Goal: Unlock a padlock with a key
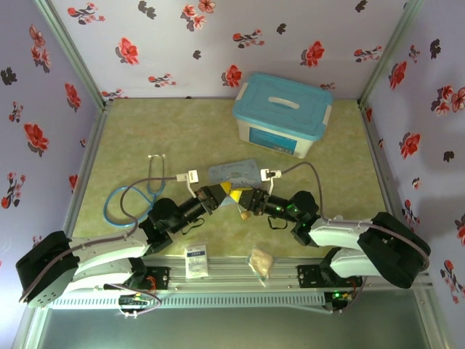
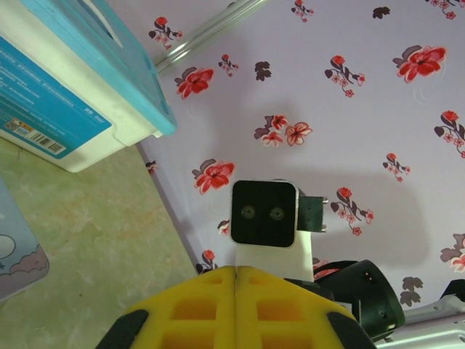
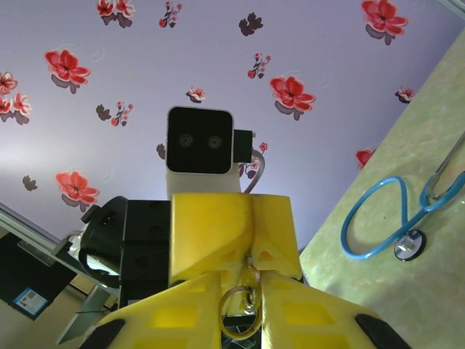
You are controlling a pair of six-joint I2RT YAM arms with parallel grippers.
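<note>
Padlock [image 1: 245, 214] just under grippers; looks like handover step. L gripper [image 2: 236, 273] pressed shut, R gripper [image 3: 240, 291] straddles small ring [image 3: 237, 314], grip unclear. Next: R gripper closes, then L gripper lets go.

Blue-lidded storage box [image 1: 282, 114] toward the table's [image 1: 145, 123] far right corner, blue stethoscope [image 1: 152, 185] near left edge, white packet [image 1: 196, 260] and tan packet [image 1: 261, 262] at near edge.

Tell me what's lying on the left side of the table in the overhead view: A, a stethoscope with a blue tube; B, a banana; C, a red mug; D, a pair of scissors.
A: the stethoscope lies on the left part of the table, its blue tube curled in a loop.
</note>
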